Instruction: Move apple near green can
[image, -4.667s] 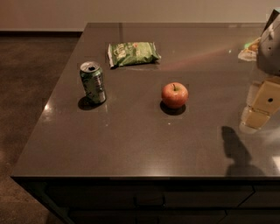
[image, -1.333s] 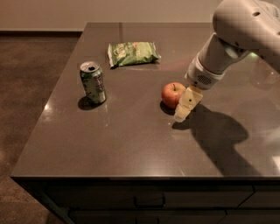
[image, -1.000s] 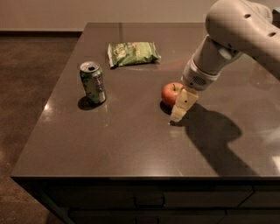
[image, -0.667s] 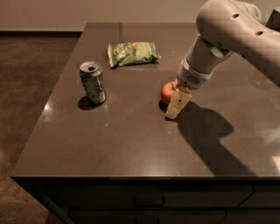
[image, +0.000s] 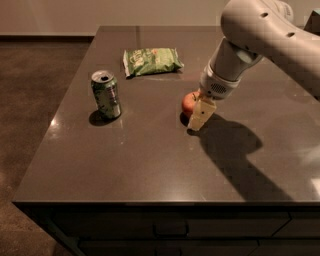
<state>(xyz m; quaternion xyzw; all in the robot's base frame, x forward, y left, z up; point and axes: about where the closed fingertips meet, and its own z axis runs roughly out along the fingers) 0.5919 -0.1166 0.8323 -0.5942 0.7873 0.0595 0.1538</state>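
Note:
The apple (image: 188, 104) is red-orange and sits on the dark table (image: 150, 160) right of centre. Only its left part shows, because my gripper (image: 198, 114) is down at the apple and covers its right side. The pale gripper tip reaches the tabletop just in front and to the right of the apple. The green can (image: 106, 94) stands upright at the left of the table, well apart from the apple, with its silver top showing.
A flat green chip bag (image: 152, 61) lies at the back, between the can and the apple. My arm (image: 260, 35) comes in from the upper right and casts a large shadow on the table's right side. The table's front and left edges drop off to the floor.
My arm has swung in from the right and moved left onto the apple, now covering more of it. The can and the chip bag have not moved.

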